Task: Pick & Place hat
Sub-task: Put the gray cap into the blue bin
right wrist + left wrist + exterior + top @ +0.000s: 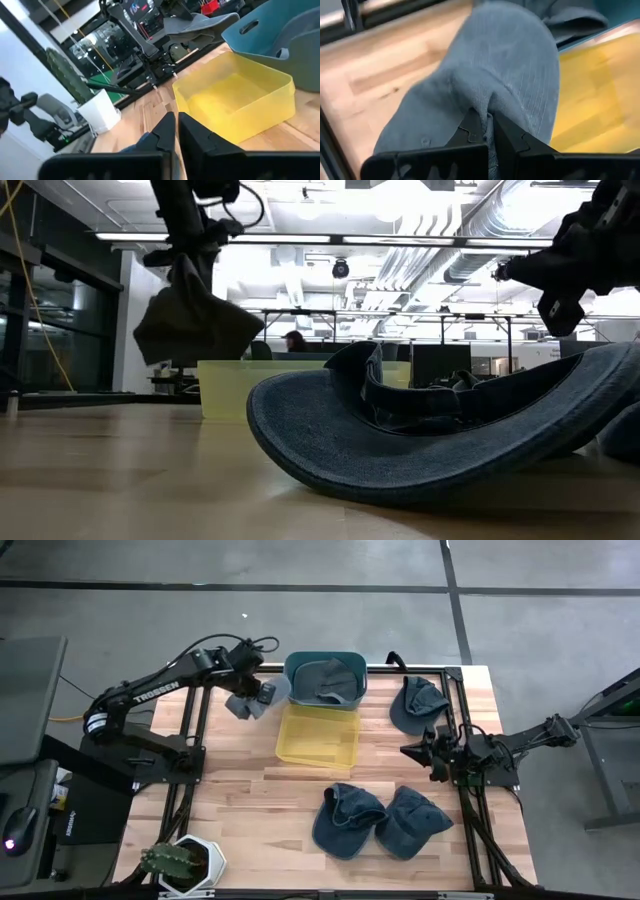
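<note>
My left gripper (258, 692) is shut on a grey-blue hat (242, 706) that hangs above the table, just left of the teal bin (300, 662) and the far left corner of the yellow bin (318, 735). In the low view the hat (195, 320) dangles clear of the tabletop. Another hat (328, 682) lies in the teal bin. My right gripper (410, 750) waits at the table's right side, pointing level toward the left, barely open and empty. My left gripper pinches a raised fold of the hat's cloth (482, 107) between its two fingers. The fingers (470, 131) slant down from the table's left. The hat hangs slack below them, lifted clear of the table.
Two hats (350, 820) (412, 822) lie side by side near the front edge, one of them (420, 440) filling the low view's foreground. A third hat (418, 703) lies at the far right. A potted cactus (185, 860) stands at the front left corner.
</note>
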Controlling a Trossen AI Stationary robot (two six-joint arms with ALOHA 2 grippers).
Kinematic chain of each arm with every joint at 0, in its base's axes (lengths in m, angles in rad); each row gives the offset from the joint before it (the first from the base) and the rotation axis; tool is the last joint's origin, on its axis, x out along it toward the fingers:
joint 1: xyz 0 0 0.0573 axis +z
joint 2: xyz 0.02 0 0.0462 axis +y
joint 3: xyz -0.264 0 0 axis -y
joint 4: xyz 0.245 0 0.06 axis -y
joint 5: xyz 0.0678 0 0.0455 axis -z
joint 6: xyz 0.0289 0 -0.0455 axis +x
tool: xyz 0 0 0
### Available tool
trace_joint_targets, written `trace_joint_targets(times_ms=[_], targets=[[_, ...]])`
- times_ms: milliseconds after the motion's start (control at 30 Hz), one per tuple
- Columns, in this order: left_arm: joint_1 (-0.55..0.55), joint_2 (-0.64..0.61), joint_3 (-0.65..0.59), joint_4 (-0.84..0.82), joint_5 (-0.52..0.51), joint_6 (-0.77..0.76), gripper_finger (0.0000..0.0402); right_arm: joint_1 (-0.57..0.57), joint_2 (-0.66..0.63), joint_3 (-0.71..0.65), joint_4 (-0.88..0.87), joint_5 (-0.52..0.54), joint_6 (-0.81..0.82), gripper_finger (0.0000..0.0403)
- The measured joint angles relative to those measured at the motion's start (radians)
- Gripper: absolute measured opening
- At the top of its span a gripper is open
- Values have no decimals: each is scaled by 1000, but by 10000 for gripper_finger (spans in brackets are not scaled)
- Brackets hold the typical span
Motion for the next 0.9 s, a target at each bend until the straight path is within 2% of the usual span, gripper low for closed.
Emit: trace_joint_targets(times_ms=[100,300,400,700,900], targets=[[0,-3,34,9,-10,7,0,0,0,0,39,19,5,63],[0,-3,87,-1,-30,30,0,0,0,0,131,39,-139,144],[0,0,87,-26,-11,31,0,0,0,0,126,70,-153,170],[0,30,86,-86,-20,29,0,0,14,0,104,58,-168,183],[0,22,86,-88,-29,20,0,0,126,19,112,27,-173,183]])
